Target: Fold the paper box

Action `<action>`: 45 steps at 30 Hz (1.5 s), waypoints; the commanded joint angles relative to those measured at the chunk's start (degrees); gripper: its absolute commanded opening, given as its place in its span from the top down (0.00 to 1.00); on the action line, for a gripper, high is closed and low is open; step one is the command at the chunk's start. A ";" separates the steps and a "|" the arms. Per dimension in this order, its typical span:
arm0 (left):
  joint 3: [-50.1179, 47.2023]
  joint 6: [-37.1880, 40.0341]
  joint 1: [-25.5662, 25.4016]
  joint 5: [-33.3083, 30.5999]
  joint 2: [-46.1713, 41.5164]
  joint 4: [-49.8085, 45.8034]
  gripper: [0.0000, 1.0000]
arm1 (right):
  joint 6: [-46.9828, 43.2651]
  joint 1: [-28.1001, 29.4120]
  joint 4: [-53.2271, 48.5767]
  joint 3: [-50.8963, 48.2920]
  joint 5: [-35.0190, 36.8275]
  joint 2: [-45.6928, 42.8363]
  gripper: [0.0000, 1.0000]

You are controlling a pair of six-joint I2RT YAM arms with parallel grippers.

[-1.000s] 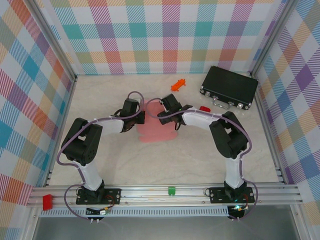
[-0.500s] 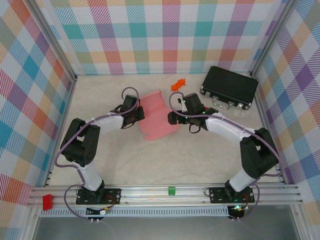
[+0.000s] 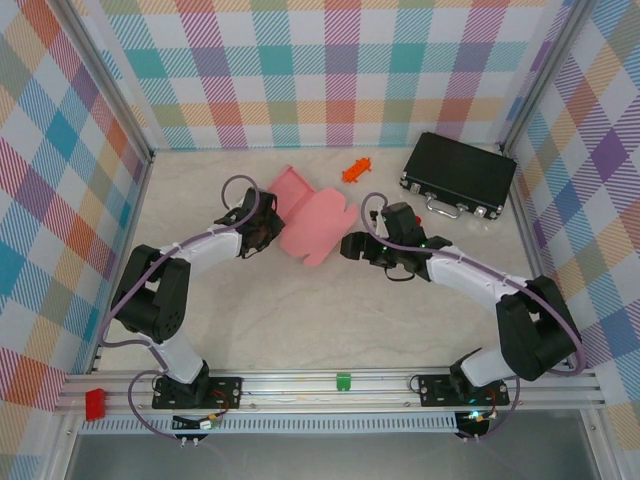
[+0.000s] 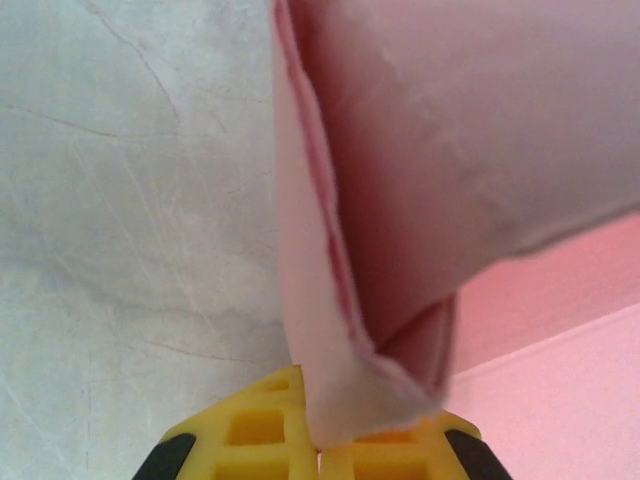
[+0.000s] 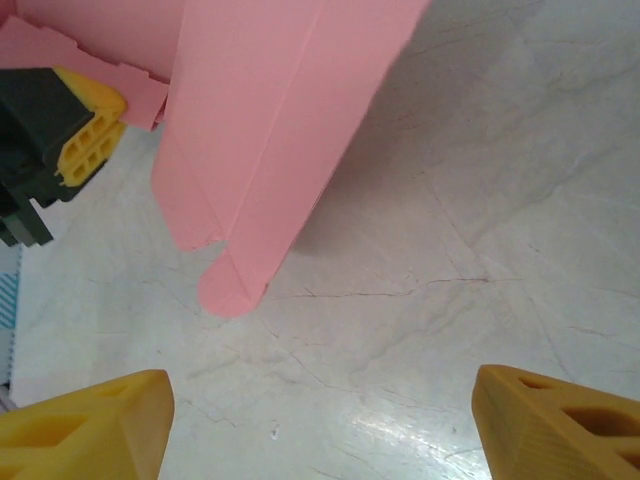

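Note:
The pink paper box is a partly folded sheet lying in the middle of the table, with one flap raised toward the back left. My left gripper is shut on its left edge. In the left wrist view the folded pink cardboard rises from between the closed yellow fingers. My right gripper stands open just right of the box and touches nothing. In the right wrist view its gripper hangs over bare table, with the box ahead and the left gripper's fingers at the far left.
A black hard case lies at the back right. A small orange object sits near the back wall. Plaid walls enclose the table on three sides. The aluminium rail with both arm bases runs along the near edge.
The left gripper has turned the box and lifted it slightly. The right gripper has drawn off the box to its right side.

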 commanded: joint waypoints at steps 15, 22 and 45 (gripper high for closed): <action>-7.56 -17.66 -0.60 5.41 -2.90 6.75 1.00 | 8.33 -1.59 15.26 2.00 -8.57 10.34 0.39; -8.59 -19.49 -0.59 6.70 -3.73 7.51 1.00 | 9.10 -1.63 18.12 4.90 -11.48 15.28 0.51; -9.79 -21.86 -0.31 9.64 -1.80 11.51 0.87 | 7.55 -0.76 8.66 11.39 -10.74 17.75 0.94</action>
